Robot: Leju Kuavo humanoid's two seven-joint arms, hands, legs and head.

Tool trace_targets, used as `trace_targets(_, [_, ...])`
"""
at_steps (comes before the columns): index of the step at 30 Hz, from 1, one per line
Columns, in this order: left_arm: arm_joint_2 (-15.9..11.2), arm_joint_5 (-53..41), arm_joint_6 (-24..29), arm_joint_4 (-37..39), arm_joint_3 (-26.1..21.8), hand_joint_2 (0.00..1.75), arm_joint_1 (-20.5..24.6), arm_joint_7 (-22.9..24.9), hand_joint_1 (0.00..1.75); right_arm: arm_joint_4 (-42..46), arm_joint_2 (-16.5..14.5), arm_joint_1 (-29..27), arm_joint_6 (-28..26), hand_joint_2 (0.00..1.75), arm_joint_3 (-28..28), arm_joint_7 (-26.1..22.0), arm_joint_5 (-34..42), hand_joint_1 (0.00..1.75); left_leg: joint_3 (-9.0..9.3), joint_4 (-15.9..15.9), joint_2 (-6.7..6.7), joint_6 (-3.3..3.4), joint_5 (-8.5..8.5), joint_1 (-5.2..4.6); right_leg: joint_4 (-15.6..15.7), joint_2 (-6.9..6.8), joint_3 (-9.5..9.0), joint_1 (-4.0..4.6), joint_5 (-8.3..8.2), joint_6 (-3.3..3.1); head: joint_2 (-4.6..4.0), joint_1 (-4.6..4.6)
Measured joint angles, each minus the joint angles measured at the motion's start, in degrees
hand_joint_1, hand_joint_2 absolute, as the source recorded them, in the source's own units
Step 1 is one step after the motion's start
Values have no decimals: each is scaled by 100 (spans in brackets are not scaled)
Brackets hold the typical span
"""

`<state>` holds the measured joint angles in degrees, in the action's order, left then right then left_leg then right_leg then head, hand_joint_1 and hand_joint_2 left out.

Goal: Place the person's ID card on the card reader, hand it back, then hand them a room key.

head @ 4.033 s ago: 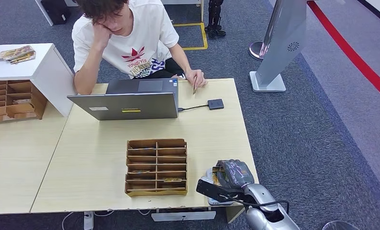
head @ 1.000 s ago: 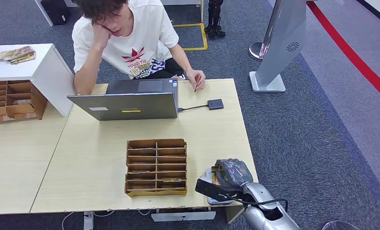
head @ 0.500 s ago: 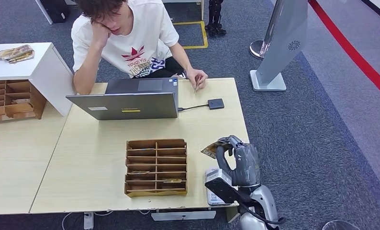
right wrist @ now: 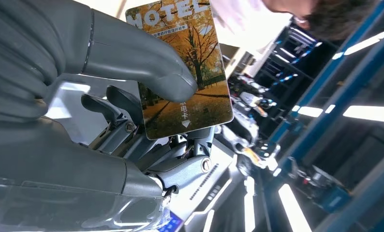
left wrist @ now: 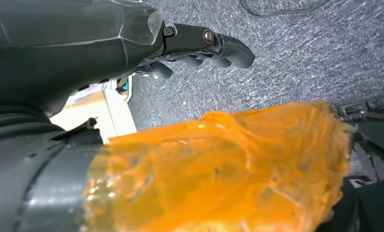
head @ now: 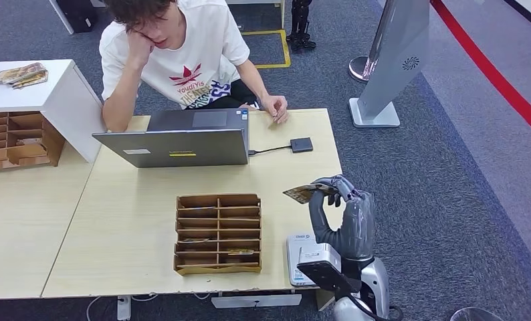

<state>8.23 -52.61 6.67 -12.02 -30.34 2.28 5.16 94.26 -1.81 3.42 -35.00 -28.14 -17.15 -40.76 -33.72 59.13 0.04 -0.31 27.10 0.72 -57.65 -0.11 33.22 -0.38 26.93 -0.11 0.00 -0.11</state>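
Across the wide pale worktop (head: pixel 136 221) I see a person (head: pixel 179 53) seated at the far edge, leaning on one arm behind an open grey laptop (head: pixel 176 144). Nearer me, mid-worktop, stands a wooden rack (head: pixel 219 233) of small slots, some holding cards. A white card reader (head: pixel 301 254) lies at the near right corner, just below my raised right hand (head: pixel 342 214). That hand is lifted above the worktop's right edge, and its fingers (right wrist: pixel 132 58) pinch the room key (head: pixel 304 193); from the right wrist camera I can read "MOTEL" on the room key over an autumn tree picture, thumb pressed on its face. A small black box (head: pixel 301 145) sits right of the laptop, cabled to it. The person's far hand (head: pixel 276 108) rests on the worktop beside the laptop, holding something thin that I cannot make out. My left hand (left wrist: pixel 132 43) hangs over grey carpet, its fingers loosely extended and holding nothing.
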Motion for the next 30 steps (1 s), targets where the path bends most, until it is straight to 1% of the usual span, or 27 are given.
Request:
trace_targets(7, [20, -248, -142, 0, 0, 0, 127, 76, 0, -353, -163, 821, 380, 175, -277, 113, -79, 175, 1, 0, 0, -5, -7, 2, -2, 0, 0, 0, -2, -2, 0, 0])
trace_targets(10, [31, -389, -201, 0, 5, 0, 186, 143, 0, -606, -237, 1228, 589, 175, -399, 285, -201, 175, 0, 0, 0, -7, -9, 1, -4, 0, 0, 0, -3, -2, 0, 1])
trace_targets(12, [37, -509, -266, 0, 24, 0, 239, 197, 0, -845, -308, 1579, 769, 175, -476, 480, -325, 175, 0, 0, 0, -9, -10, 1, -5, 1, 0, 0, -5, -4, 0, 1])
trace_targets(16, [60, -738, -385, -1, 149, 0, 377, 321, 0, -1593, -523, 2476, 1064, 175, -580, 903, -688, 175, 0, 1, -1, -12, -20, 2, -6, 0, 1, 0, -9, -6, 0, 1])
trace_targets(20, [92, -884, -469, -2, 323, 0, 485, 391, 0, -2466, -728, 3259, 1113, 175, -605, 1169, -1133, 175, 0, 1, -2, -11, -25, 2, -8, -1, 1, 0, -12, -5, 0, 1])
trace_targets(26, [120, -1008, -563, -4, 558, 0, 573, 431, 0, -3658, -930, 4088, 1078, 175, -609, 1545, -1713, 175, -1, 2, -3, -11, -24, 1, -8, -1, 3, 0, -13, -5, 0, 1])
trace_targets(30, [128, -1046, -606, -5, 709, 0, 618, 448, 0, -4453, -1026, 4536, 994, 175, -599, 1740, -2001, 175, -1, 3, -3, -11, -24, 1, -8, -1, 3, 0, -13, -5, 0, 1])
